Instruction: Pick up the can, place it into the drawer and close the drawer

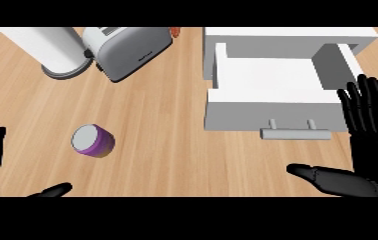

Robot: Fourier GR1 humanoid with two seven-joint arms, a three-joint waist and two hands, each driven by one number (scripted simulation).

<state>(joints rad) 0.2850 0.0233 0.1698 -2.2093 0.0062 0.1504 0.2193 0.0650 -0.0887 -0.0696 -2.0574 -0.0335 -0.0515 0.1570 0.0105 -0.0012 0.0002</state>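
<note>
A purple can (93, 140) with a pale grey lid stands on the wooden counter at the lower left. The white drawer (221, 111) is pulled out at the right, its inside bare and its grey handle (296, 132) facing me. My right hand (359, 149) is open at the right edge, fingers straight up beside the drawer's right front corner, thumb pointing left below the handle. Of my left hand (53, 190) only a dark thumb tip shows at the lower left edge, below the can and apart from it, and a sliver of finger at the far left edge.
A silver toaster (125, 49) sits at the back, left of the drawer. A white cylindrical appliance (52, 51) stands at the far left. Something small and orange (176, 32) peeks out behind the toaster. Bare wood lies between can and drawer.
</note>
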